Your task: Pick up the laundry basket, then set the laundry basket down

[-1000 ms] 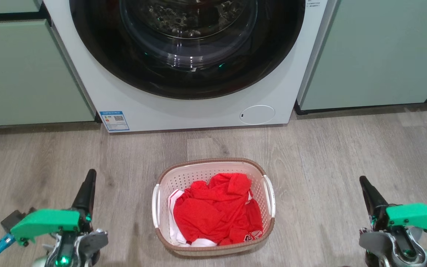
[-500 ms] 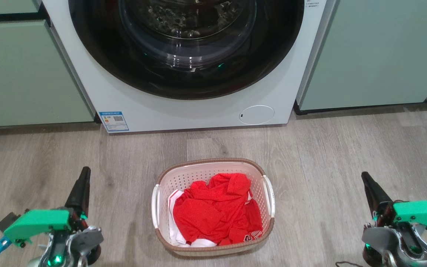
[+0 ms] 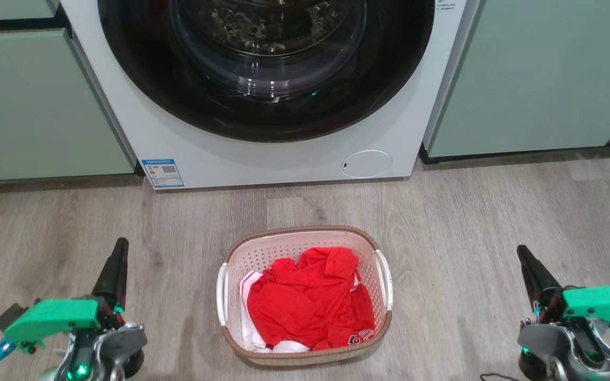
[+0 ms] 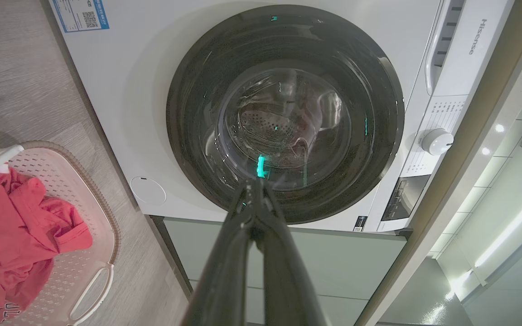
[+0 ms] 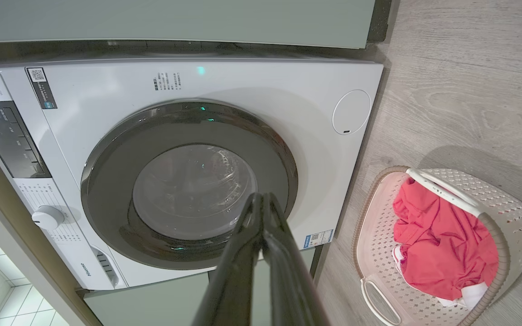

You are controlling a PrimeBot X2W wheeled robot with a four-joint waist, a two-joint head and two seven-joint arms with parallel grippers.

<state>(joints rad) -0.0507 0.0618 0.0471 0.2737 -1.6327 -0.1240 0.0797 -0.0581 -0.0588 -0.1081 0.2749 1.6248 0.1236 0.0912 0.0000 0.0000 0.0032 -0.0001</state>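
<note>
The laundry basket (image 3: pixel 299 230) stands upright on the wood floor (image 3: pixel 469 222), mouth up, at 6 o'clock from the washer (image 3: pixel 262 159) door and apart from it. Its long axis seems to run 9 to 3, along the machine's front, with the white handles at 9 and 3; red clothing (image 3: pixel 305 304) fills it. The left gripper (image 3: pixel 119 253) sits near 8 o'clock of the basket, the right gripper (image 3: pixel 525 258) near 4, both well apart from it, fingers pressed together, empty, pointing toward 12.
</note>
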